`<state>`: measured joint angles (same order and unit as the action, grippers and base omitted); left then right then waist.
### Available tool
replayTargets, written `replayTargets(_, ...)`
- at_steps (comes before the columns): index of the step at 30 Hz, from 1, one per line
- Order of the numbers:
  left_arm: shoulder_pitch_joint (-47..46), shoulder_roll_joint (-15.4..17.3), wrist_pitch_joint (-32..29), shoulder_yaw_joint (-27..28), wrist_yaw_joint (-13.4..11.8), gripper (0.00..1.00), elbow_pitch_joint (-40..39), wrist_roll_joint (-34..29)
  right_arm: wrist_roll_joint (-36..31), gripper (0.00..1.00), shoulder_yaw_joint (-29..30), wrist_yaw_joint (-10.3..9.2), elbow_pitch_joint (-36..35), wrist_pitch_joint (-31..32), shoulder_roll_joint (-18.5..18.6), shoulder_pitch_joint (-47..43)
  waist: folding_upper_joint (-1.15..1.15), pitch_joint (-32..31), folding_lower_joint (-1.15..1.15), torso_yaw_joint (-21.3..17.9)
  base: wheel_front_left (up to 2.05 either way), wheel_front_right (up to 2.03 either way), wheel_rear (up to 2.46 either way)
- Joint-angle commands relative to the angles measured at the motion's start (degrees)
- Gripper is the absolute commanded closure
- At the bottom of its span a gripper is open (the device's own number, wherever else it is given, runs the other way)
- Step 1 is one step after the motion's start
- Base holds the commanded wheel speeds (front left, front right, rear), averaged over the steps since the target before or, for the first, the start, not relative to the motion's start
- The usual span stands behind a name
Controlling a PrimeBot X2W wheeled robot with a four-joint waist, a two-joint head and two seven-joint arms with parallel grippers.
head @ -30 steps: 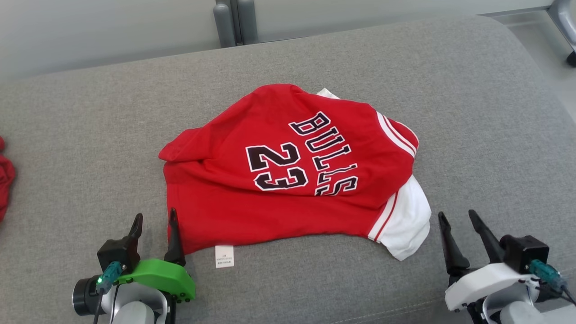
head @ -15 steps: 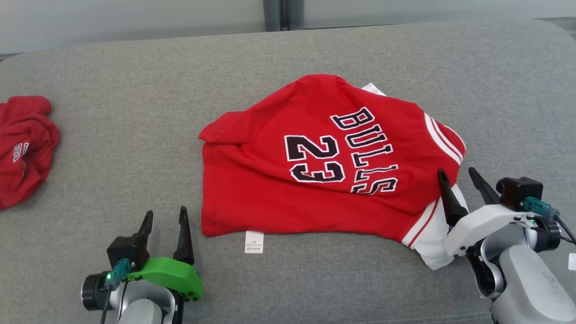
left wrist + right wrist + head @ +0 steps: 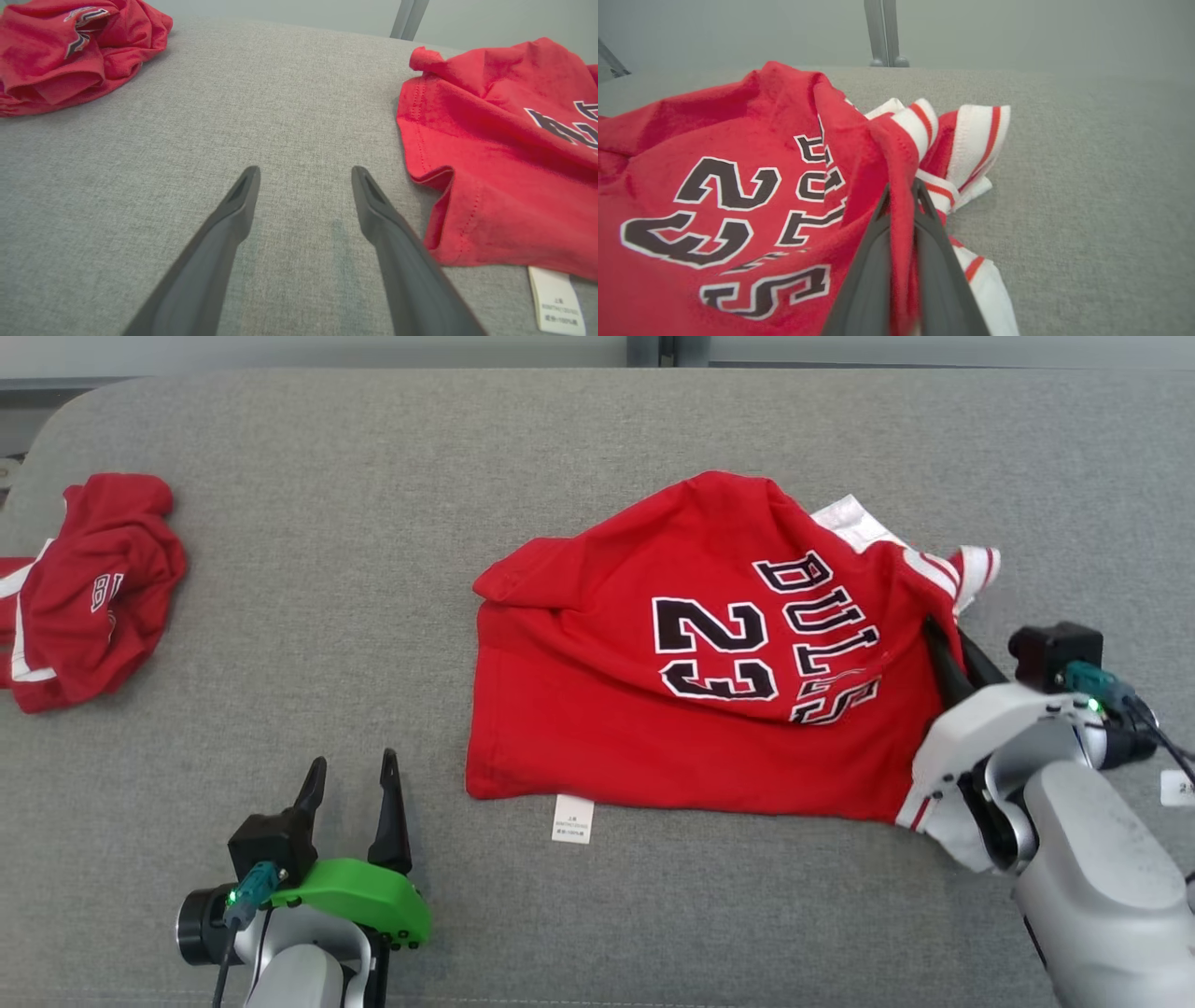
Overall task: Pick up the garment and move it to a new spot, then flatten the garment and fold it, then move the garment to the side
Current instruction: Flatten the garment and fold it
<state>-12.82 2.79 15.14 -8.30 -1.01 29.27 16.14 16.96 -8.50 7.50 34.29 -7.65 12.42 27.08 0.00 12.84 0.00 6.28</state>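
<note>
Right pincer point(image 3: 902, 187) clamped on jersey point(image 3: 653, 728), long axis left-right, hem leftward

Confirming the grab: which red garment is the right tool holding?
The BULLS 23 jersey, pinched by the right tool; the crumpled red garment lies apart.

Fingers point(image 3: 390, 803) wide apart on left gripper point(image 3: 353, 758), tight together on right gripper point(image 3: 902, 186).

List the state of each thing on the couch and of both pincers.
Red jersey: rumpled, number side up, right edge bunched.
Right pincer: shut on the jersey's right edge.
Left pincer: open, empty, apart from the jersey.
Second red garment: crumpled, untouched, far left.
Care label: flat on the cushion.
</note>
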Motion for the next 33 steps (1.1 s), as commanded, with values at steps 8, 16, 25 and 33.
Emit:
replayTargets(8, -1.5, 0.2, 0.0, -2.5, -0.3, 0.00, 0.5, 1.6, -3.3, 0.72, -1.4, -0.03, 6.2, 0.9, 1.2, 11.0, 0.00, 2.1, 0.00, 5.8, 0.00, 0.00, 0.00)
replayTargets(16, 0.4, 0.2, 0.0, -2.9, -1.2, 0.00, 0.5, 2.6, -3.5, 0.00, -0.9, -0.06, 13.3, -5.1, -1.2, 14.5, 0.00, 1.4, 0.00, 7.2, 0.00, 0.00, 0.00)
replayTargets(25, 2.0, 0.2, 0.0, -1.0, -0.5, 0.00, -0.3, 0.8, 2.0, 0.00, 6.9, -0.05, 4.4, -7.5, 1.6, 4.1, 0.00, -1.5, 0.00, 0.3, 0.00, 0.00, 0.00)
replayTargets(33, 2.4, 0.2, 0.0, -1.2, 0.0, 0.00, -0.1, -0.2, 2.6, 0.00, 13.1, -0.05, 1.2, -7.6, 0.7, -7.5, 0.00, -2.9, 0.00, -3.2, 0.00, 0.00, 0.00)
